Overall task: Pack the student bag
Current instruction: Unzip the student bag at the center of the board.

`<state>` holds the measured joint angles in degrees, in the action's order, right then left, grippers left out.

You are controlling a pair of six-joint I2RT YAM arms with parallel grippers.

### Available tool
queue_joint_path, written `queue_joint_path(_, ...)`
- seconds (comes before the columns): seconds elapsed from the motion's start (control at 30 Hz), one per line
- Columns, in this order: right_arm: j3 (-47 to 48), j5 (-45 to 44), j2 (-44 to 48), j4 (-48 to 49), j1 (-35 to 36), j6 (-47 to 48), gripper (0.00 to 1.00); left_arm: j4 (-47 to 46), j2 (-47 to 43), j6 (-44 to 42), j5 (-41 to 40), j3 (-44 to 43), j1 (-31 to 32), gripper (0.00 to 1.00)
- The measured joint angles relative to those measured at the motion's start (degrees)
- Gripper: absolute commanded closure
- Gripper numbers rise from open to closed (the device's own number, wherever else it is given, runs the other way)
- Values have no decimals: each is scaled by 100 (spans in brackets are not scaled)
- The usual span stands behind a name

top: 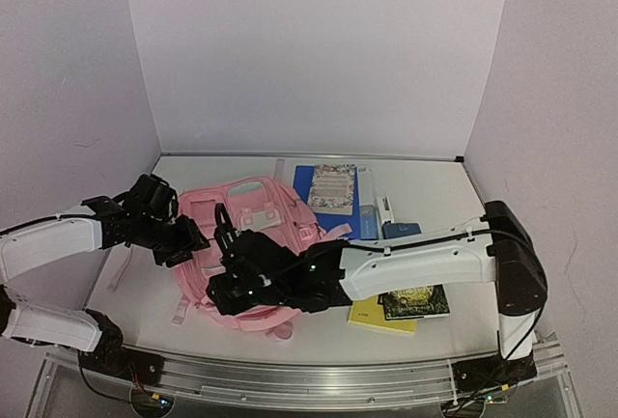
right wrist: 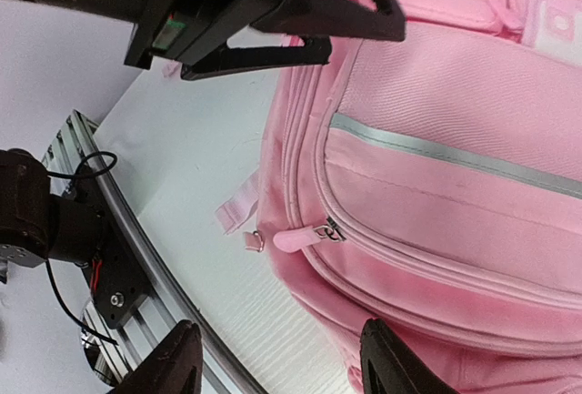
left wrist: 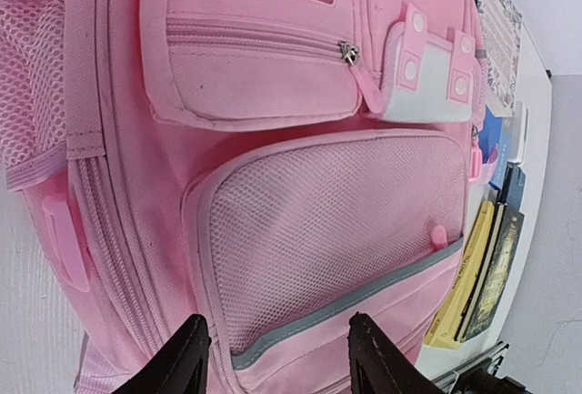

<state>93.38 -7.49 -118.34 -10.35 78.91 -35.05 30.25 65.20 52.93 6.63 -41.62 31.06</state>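
Note:
The student bag is a pink backpack lying flat at the table's middle left, front pockets up. My left gripper is open and empty over the bag's left edge. In the left wrist view its fingers straddle the mesh pocket without touching it. My right gripper is open and empty over the bag's near left corner. In the right wrist view it hovers just short of a pink zipper pull on the bag's side zip.
A blue book with a patterned notebook on it lies behind the bag's right side. A yellow book and a dark book lie at the front right. Small blue and white items sit between. The metal front rail is close.

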Motion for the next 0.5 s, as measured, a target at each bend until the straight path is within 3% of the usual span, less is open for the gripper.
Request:
queue_joint_path(0.27,-945,-575,890,154,-319,-189,40,-222,-446,-352,331,379,663,47)
queue_joint_path(0.5,-1866,-400,1057,415,-1031,-376,40,-107,-493,-394,140,502,1252,42)
